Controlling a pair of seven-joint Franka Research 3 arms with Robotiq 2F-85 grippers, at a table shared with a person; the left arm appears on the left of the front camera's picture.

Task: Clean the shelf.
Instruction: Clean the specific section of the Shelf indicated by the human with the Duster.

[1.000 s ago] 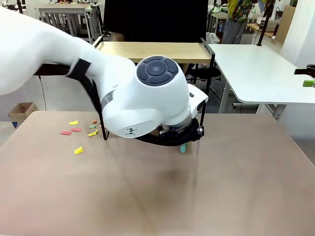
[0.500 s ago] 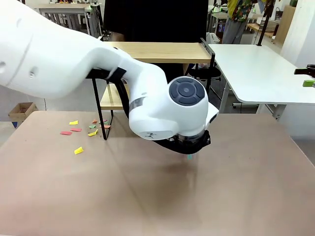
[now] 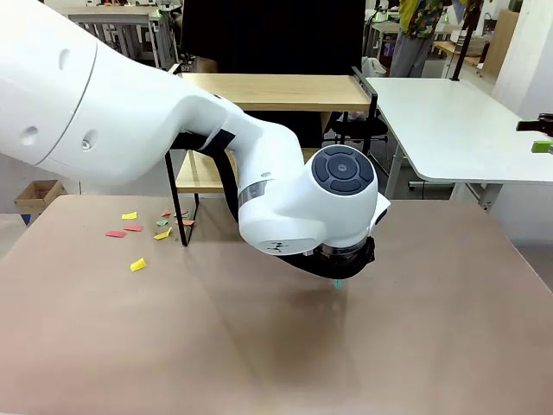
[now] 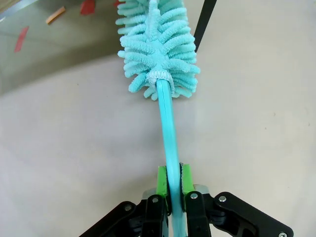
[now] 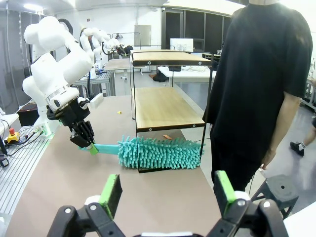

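On the robot's side of the brown table point(image 3: 259, 354), the right gripper point(image 5: 167, 193) hangs idle with its green pads spread wide and nothing between them. Farther in, the left gripper point(image 4: 170, 175) is clamped tight on the thin handle of a teal duster point(image 4: 159, 47), the arm's white wrist bent low over the middle of the table. The fluffy head reaches out to the foot of the shelf point(image 3: 276, 91), right beside one black leg of the frame and below the level of the lower board (whether the head touches the table cannot be told). Scraps of coloured paper point(image 3: 138, 264) lie on the table off the shelf's left corner. Both wooden boards look bare from here, and a person point(image 5: 261, 74) in a black shirt stands just behind the rack at the far side. The work appears to be between strokes, the tool down off the boards. Another pass would call for raising the head to board height and slipping it between the side rails without snagging the frame.
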